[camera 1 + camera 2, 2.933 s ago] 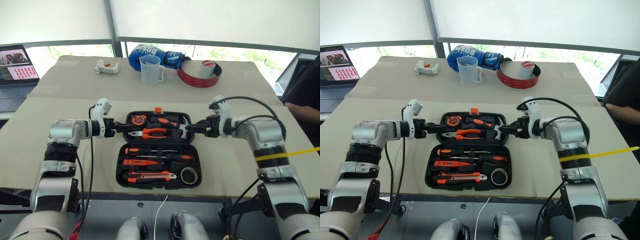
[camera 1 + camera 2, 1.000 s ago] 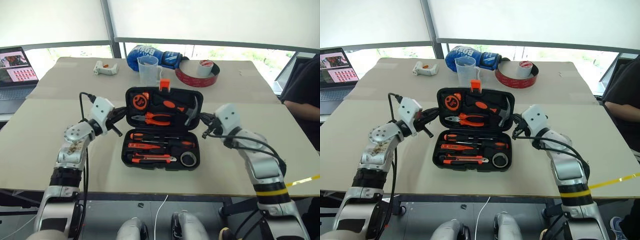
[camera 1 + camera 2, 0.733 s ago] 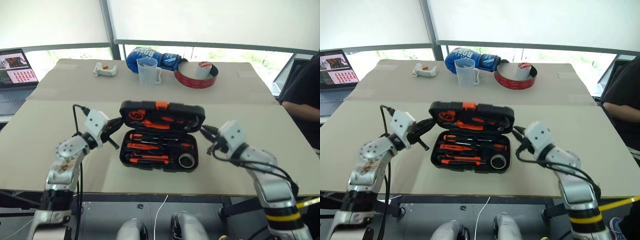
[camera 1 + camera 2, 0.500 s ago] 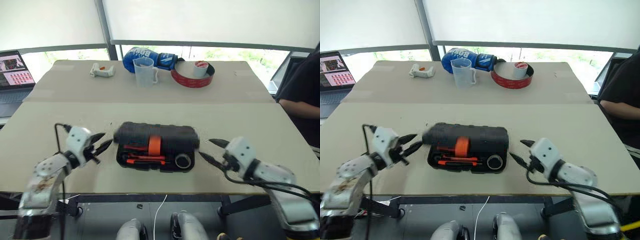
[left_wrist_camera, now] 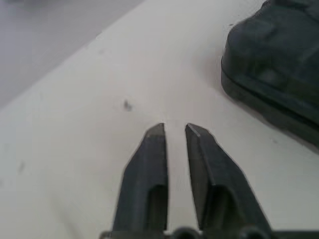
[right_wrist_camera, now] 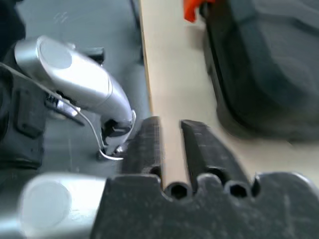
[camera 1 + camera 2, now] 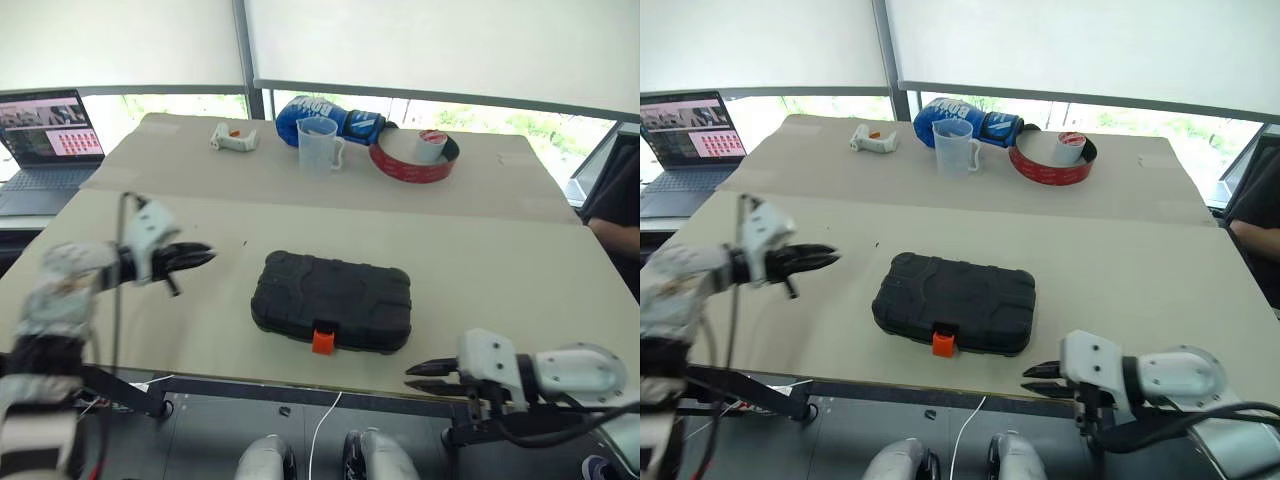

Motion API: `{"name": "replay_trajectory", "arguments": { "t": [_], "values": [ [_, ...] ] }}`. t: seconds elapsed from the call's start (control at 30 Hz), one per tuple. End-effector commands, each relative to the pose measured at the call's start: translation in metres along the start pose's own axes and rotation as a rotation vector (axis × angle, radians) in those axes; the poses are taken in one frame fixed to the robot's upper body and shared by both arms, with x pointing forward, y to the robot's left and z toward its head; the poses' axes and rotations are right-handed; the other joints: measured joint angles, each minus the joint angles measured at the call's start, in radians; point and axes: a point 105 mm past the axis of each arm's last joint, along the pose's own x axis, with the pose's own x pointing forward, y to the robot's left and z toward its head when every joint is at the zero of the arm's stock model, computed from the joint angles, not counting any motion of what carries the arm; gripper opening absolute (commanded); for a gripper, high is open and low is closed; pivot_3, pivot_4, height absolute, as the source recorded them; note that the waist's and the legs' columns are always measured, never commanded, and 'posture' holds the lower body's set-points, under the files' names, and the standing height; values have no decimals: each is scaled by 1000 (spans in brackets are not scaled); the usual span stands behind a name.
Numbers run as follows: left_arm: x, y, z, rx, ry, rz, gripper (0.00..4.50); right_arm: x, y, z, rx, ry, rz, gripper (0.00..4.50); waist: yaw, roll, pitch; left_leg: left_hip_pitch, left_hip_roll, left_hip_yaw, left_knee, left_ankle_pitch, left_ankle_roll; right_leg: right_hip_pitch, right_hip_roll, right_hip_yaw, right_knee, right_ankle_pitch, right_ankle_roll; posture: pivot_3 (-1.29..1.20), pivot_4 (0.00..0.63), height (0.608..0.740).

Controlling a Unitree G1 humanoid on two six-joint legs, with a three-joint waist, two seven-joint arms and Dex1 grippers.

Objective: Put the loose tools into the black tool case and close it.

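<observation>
Both grippers are empty with their fingers drawn together. With the black tool case (image 7: 332, 302) as the landmark, the left gripper (image 7: 203, 254) hangs above the worktop (image 7: 500, 250) off the case's left end, well apart from it, its tips pointing toward the case. The right gripper (image 7: 416, 376) sits off the case's near right corner, at the worktop's front edge and clear of the case, tips pointing left.

That worktop is covered in tan board, and the case lies closed and flat on it, roughly midway between the two grippers, ribbed lid up. Its small orange latch (image 7: 322, 340) is on the near side, facing the front edge.

Far to the left of the case, off the worktop's left end, an open laptop (image 7: 42, 135) stands with its screen lit. Beyond the case, along the far edge, lie a blue boxing glove, a big red tape roll (image 7: 412, 160), a clear measuring jug (image 7: 319, 143) just in front of the glove, and a small white object (image 7: 234, 138) farther left.
</observation>
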Motion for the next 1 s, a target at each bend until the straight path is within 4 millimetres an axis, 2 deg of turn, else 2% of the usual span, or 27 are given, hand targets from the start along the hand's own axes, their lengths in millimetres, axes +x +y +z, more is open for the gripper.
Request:
{"name": "replay_trajectory", "arguments": {
  "t": [0.03,0.17,0.33,0.37,0.43,0.5,0.6,0.67,0.8,0.9,1.0],
  "values": [
    [33,12,10,115,-2,19,43,16,-10,6,-66,-28,17,26,-10,-3,1,0,0,0,1,0,0,0,0,0,1,0,-1,0,150,714],
    [61,7,21,148,-29,-27,43,25,-29,9,-90,-25,-36,26,-23,-5,2,-3,-3,0,2,-2,2,0,-2,-5,-1,1,-1,0,150,714],
    [71,-6,24,177,-58,-120,43,27,-57,10,-106,-20,-180,26,-38,-7,3,-2,-2,0,3,-2,3,0,-3,-6,0,-1,3,0,150,714],
    [71,-15,22,179,-50,-184,43,25,-70,9,-114,-9,-251,26,-40,-7,3,-2,-1,0,5,-2,3,0,-3,-5,1,-3,7,0,150,714],
    [52,-50,2,190,34,-455,43,14,-100,-3,-100,33,-396,26,-51,-7,4,-3,2,0,9,-2,3,0,-4,-5,2,-3,7,0,150,714],
    [40,-64,-4,178,65,-551,43,8,-112,-11,-80,48,-451,26,-53,-6,3,-2,4,1,12,-2,2,0,-4,-5,4,-2,7,0,150,714],
    [33,-53,13,151,2,-473,43,5,-110,-13,-69,33,-448,26,-47,-6,3,-2,4,1,12,-2,2,-1,-4,0,5,-2,6,0,150,714],
    [25,-44,24,136,-31,-427,43,1,-105,-11,-49,15,-430,26,-43,-6,3,-8,5,0,13,-2,2,-5,-3,0,6,-2,6,0,150,714],
    [10,-32,55,103,-97,-398,43,-9,-80,-6,10,-22,-344,26,-39,-6,3,-14,3,0,16,-2,2,-11,-3,0,11,-1,5,0,150,714],
    [10,-45,74,116,-119,-478,43,-11,-60,-5,37,-27,-287,26,-36,-6,3,-14,2,0,16,-2,2,-10,-3,0,11,-2,6,0,150,714],
    [26,-68,81,163,-128,-567,43,-7,-49,-4,43,-32,-268,26,-31,-6,3,-10,1,0,16,-2,3,-6,-3,1,10,-2,6,0,150,714]
  ]
}}
